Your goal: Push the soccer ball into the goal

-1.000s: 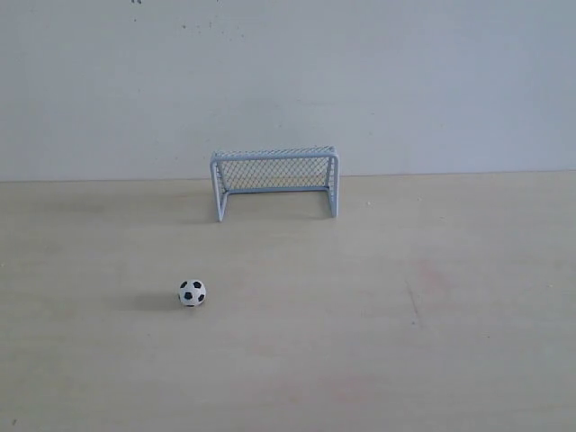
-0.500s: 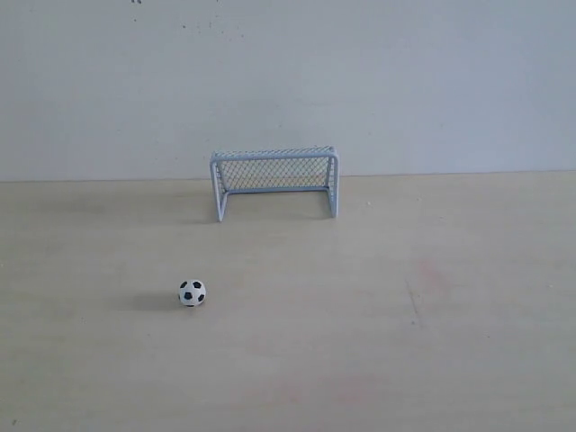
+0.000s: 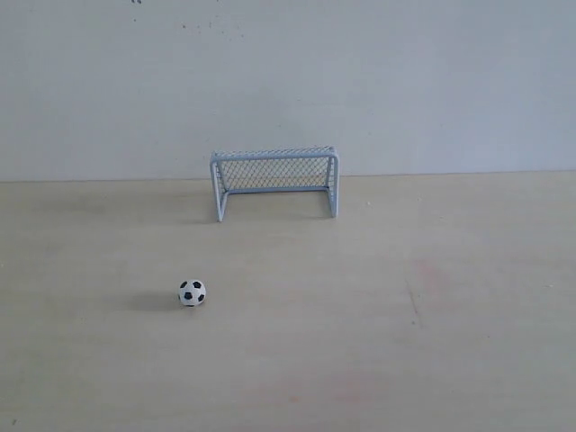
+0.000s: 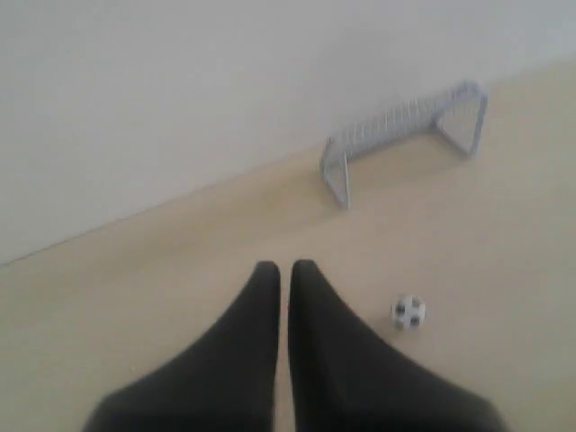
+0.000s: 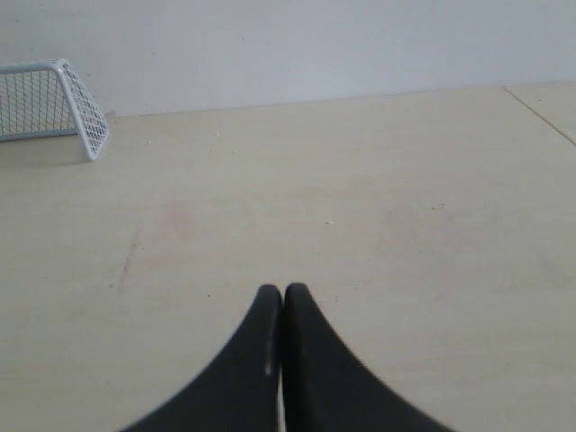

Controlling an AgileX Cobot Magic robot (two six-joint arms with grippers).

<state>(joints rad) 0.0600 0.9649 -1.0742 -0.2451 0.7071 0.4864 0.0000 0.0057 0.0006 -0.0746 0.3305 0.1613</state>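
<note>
The soccer ball [image 3: 192, 292] rests on the wooden table, left of centre and nearer than the goal [image 3: 274, 181], which stands against the back wall with its mouth facing forward. Neither arm appears in the exterior view. In the left wrist view my left gripper [image 4: 285, 266] is shut with nothing held; the soccer ball [image 4: 409, 311] lies beside its tips, apart from them, and the goal [image 4: 405, 135] stands farther off. My right gripper [image 5: 283, 291] is shut and empty over bare table, with the goal [image 5: 56, 101] far from it. The ball is out of the right wrist view.
A pale wall [image 3: 288, 81] closes off the back of the table behind the goal. A faint dark scratch [image 3: 414, 306] and reddish stain mark the tabletop right of centre. A seam [image 5: 540, 112] crosses the table's far corner in the right wrist view.
</note>
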